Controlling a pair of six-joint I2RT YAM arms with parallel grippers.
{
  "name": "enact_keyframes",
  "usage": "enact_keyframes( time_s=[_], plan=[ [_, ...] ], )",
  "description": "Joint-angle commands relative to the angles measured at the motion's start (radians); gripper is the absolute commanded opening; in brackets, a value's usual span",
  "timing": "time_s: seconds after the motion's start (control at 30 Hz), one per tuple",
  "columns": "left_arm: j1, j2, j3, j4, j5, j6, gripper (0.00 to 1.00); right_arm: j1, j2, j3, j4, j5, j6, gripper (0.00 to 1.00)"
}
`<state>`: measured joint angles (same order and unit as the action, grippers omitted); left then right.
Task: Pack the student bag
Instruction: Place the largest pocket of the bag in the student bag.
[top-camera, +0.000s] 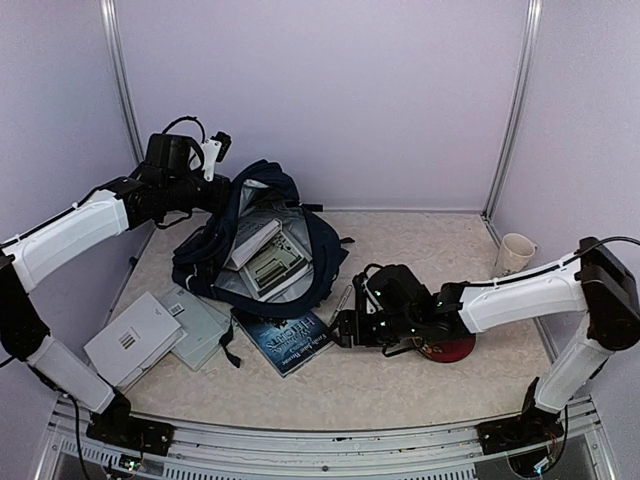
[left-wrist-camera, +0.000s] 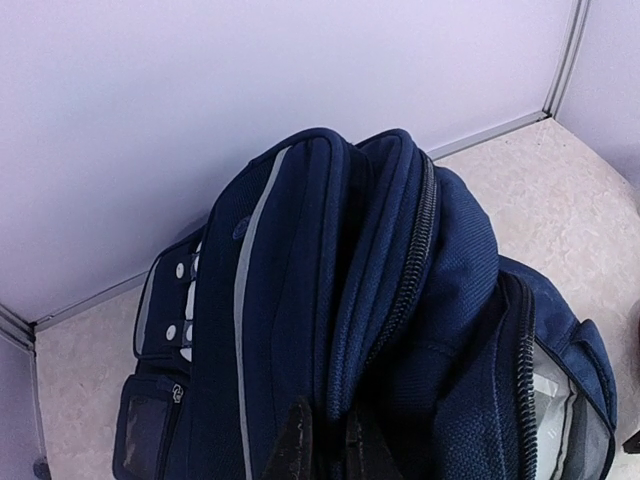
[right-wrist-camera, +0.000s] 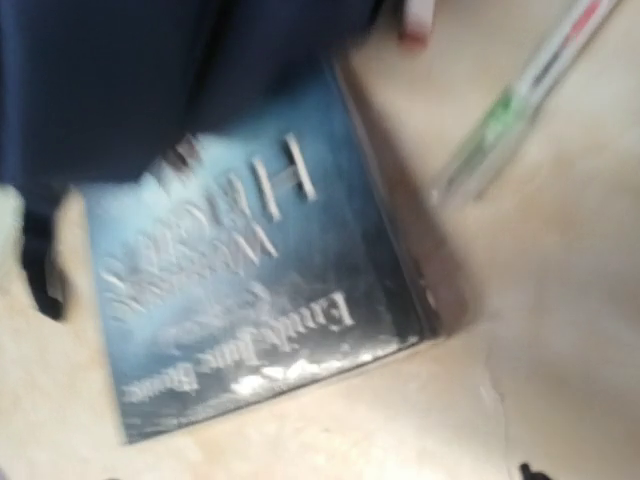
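The student bag, dark navy, lies open at the back left of the table with books showing in its mouth. My left gripper holds its top edge up. In the left wrist view the fingers are shut on a fold of the student bag beside the zip. My right gripper is low over the table at the right edge of a blue book. The right wrist view is blurred and shows the blue book close below. Only one dark fingertip edge shows there, so the jaws stand wide with nothing in them.
A white book and a grey one lie at the front left. A pen lies right of the blue book. A red disc sits under the right arm. A white mug stands at the back right.
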<state>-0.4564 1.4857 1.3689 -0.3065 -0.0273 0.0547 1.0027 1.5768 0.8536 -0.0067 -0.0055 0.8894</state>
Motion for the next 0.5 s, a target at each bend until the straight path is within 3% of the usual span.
enact_keyframes(
  time_s=[0.0, 0.2, 0.33, 0.47],
  plan=[
    [0.03, -0.038, -0.012, 0.156, -0.017, -0.006, 0.0, -0.021, 0.147, 0.044, 0.104, -0.083, -0.006, 0.8],
    [0.046, -0.02, -0.032, 0.168, -0.018, -0.006, 0.0, -0.085, 0.3, 0.196, 0.051, -0.13, -0.116, 0.76],
    [0.056, -0.018, -0.061, 0.168, -0.009, -0.02, 0.0, -0.109, 0.358, 0.227, 0.113, -0.265, -0.103, 0.66],
    [0.067, -0.033, -0.119, 0.17, 0.049, -0.078, 0.0, -0.099, 0.364, 0.215, 0.159, -0.327, -0.087, 0.63]
  ],
)
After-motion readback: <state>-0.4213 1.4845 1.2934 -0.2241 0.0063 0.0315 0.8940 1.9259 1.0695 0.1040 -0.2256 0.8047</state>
